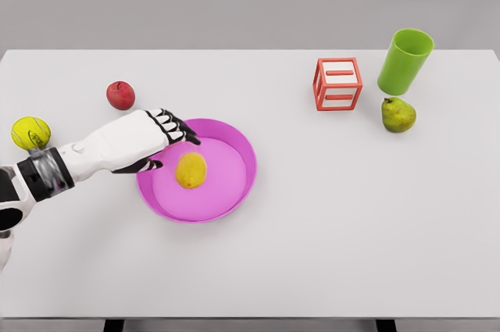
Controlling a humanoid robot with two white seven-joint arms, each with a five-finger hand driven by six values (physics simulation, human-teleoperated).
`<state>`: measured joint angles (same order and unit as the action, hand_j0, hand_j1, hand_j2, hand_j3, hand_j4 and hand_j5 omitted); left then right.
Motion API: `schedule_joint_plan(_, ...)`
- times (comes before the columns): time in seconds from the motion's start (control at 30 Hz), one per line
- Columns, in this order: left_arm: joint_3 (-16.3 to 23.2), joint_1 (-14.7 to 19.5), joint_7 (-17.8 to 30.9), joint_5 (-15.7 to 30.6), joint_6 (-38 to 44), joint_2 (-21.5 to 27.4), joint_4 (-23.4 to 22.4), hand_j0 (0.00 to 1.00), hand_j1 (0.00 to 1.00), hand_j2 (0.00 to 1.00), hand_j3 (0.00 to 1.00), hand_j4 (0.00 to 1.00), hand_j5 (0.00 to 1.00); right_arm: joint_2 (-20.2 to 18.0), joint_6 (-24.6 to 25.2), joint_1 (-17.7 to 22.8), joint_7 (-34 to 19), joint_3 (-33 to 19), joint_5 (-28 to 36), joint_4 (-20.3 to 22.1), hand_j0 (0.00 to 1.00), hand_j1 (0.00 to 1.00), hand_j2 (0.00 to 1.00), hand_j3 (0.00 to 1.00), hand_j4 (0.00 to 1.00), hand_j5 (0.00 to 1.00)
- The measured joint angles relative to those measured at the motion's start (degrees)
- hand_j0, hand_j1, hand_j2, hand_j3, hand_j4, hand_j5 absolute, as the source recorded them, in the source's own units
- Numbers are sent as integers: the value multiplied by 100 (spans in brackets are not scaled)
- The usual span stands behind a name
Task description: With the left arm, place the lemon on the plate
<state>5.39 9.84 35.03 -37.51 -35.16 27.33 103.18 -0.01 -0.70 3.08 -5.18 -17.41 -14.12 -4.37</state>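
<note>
Lemon (191,169) in pink plate (234,191); left robot hand (160,138) open, empty, beside it. Release step done; next: retract clear w/o nudging.

A white bench (312,230) is carrying everything. Lying directly on it: a pink plate (234,191) left of middle, a red apple (120,95) and a tennis ball (30,133) toward the left edge, and an open red cube (337,83), a green cup (405,61) and a pear (398,115) clustering far right.
</note>
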Motion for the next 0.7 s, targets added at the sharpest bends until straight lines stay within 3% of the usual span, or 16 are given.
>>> schedule_joint_plan(0.13, -36, 18, 0, 38, 0, 18, 0, 90, 90, 90, 90, 90, 90, 0, 0, 0, 0, 0, -1, 2, 100, 100, 100, 100, 100, 100)
schedule_joint_plan(0.23, -208, 9, 0, 296, -1, 161, 2, 100, 100, 100, 100, 100, 100, 0, 0, 0, 0, 0, -2, 0, 100, 100, 100, 100, 100, 100)
schedule_joint_plan(0.5, -925, -79, 0, 1001, 0, 991, -26, 100, 100, 100, 100, 100, 100, 0, 0, 0, 0, 0, -1, 4, 100, 100, 100, 100, 100, 100)
schedule_joint_plan(0.7, -1084, -88, 0, 1088, 0, 1133, -57, 100, 100, 100, 100, 100, 100, 0, 0, 0, 0, 0, -1, 1, 100, 100, 100, 100, 100, 100)
